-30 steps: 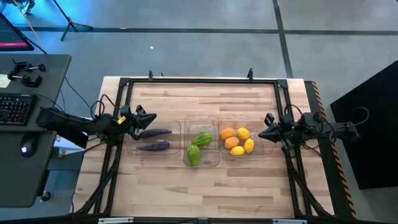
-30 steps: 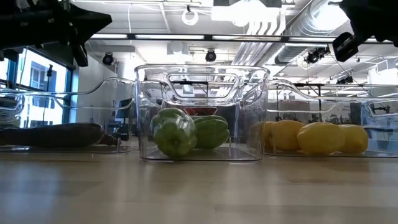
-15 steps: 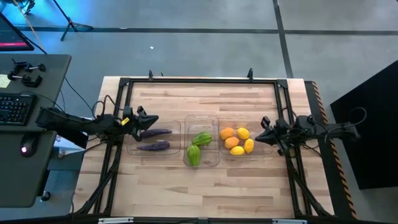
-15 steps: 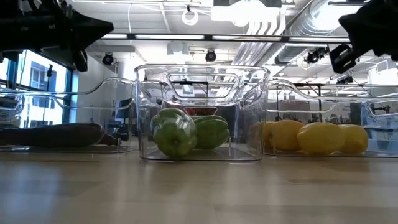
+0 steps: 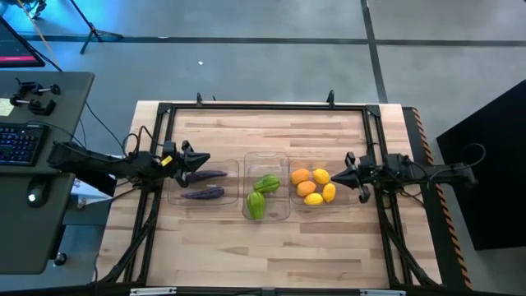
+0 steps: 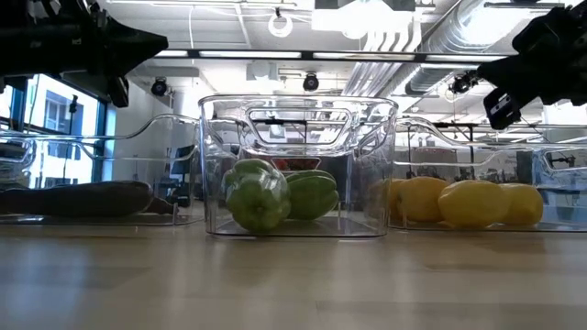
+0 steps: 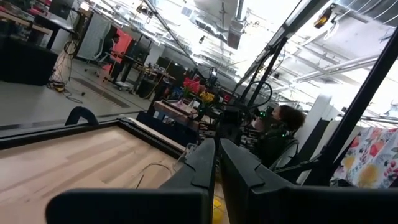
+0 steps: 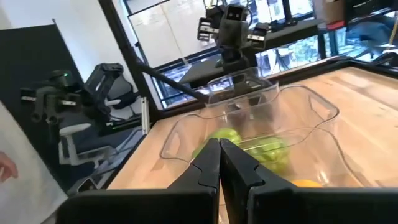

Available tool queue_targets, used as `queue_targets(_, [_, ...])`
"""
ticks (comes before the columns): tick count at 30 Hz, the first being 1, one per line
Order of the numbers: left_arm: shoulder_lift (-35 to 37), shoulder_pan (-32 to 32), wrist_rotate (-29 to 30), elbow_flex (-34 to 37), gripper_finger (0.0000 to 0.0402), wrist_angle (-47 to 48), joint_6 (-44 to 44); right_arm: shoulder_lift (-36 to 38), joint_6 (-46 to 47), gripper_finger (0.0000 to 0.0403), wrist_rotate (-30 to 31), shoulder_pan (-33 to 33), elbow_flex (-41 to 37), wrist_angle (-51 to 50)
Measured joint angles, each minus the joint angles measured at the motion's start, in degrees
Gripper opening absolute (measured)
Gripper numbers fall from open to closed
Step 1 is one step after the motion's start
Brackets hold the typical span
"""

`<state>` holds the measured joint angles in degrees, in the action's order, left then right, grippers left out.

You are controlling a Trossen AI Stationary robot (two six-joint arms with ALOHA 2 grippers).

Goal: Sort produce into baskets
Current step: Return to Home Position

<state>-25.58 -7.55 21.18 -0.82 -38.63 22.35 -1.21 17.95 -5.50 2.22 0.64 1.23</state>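
Wooden counter [image 5: 271,247], bordered by a black frame [image 5: 263,106]. Three clear bins are set directly on it in one row: the middle bin [image 5: 266,158], with the left bin [image 5: 231,185] and the right bin [image 5: 343,196] just beside it on either side.

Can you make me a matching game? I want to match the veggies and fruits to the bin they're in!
Things:
1. eggplants
2. chayotes
3. lemons

Places:
A. middle bin
B. right bin
C. left bin

Pairs: 1-C, 2-A, 3-B
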Motion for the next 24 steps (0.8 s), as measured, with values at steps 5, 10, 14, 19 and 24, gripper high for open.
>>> queue_targets(5, [0.0,0.0,0.0,0.0,0.001,0.0,0.0,0.0,0.0,0.0,0.2,0.0,0.0,-0.1])
queue_targets(10, [0.0,0.0,0.0,0.0,0.001,0.0,0.0,0.0,0.0,0.0,0.3,0.0,0.0,-0.1])
queue_targets(14, [0.0,0.0,0.0,0.0,0.001,0.0,0.0,0.0,0.0,0.0,0.3,0.0,0.0,-0.2])
queue_targets(19, [0.0,0.0,0.0,0.0,0.001,0.0,0.0,1.1,0.0,0.0,0.6,0.2,0.0,0.0])
queue_targets(24, [0.0,0.0,0.0,0.0,0.001,0.1,0.0,1.2,0.0,0.0,1.0,0.2,0.0,0.9])
